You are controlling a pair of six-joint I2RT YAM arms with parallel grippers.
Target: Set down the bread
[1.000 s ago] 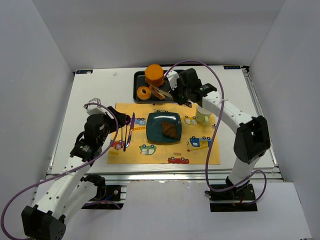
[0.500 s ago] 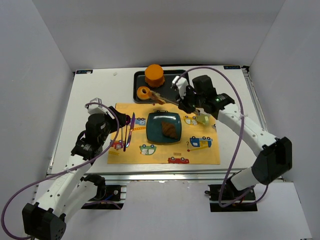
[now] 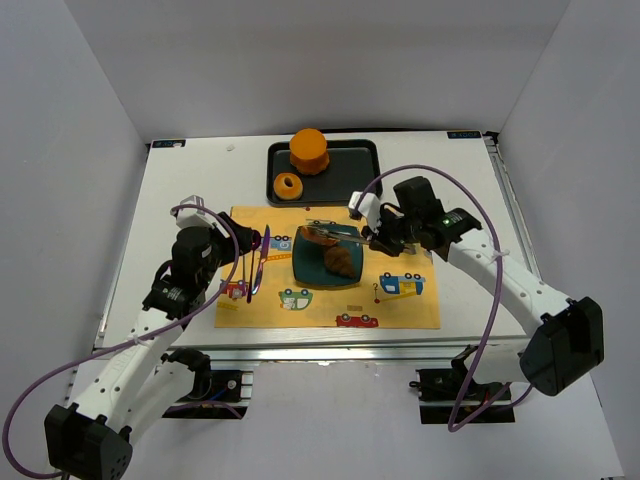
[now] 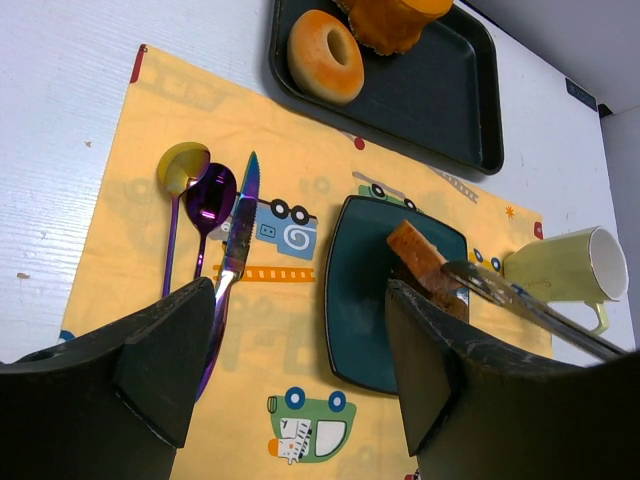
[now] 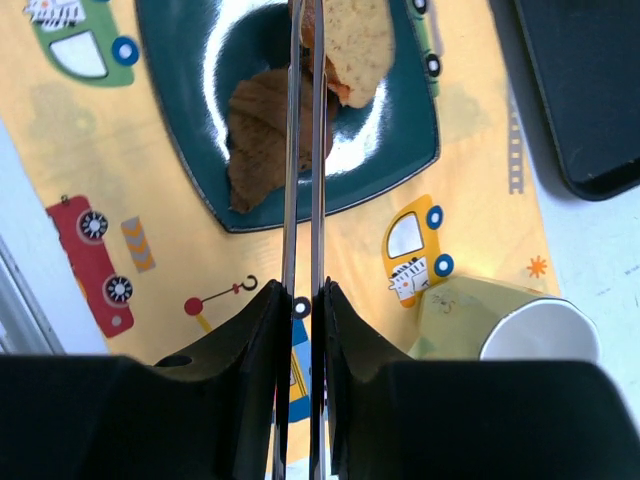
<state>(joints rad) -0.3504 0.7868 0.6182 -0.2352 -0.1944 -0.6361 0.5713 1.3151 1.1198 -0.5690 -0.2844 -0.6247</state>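
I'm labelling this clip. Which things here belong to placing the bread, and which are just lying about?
In the job: bread slice, croissant roll, tongs, right pincer, teal plate.
Lying about: doughnut, orange cylinder, mug, purple spoon, yellow spoon, knife.

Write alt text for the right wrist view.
The right gripper squeezes metal tongs whose tips meet a golden bread slice over a teal plate holding a brown croissant roll. A pale green mug sits at the edge of the car-print placemat.
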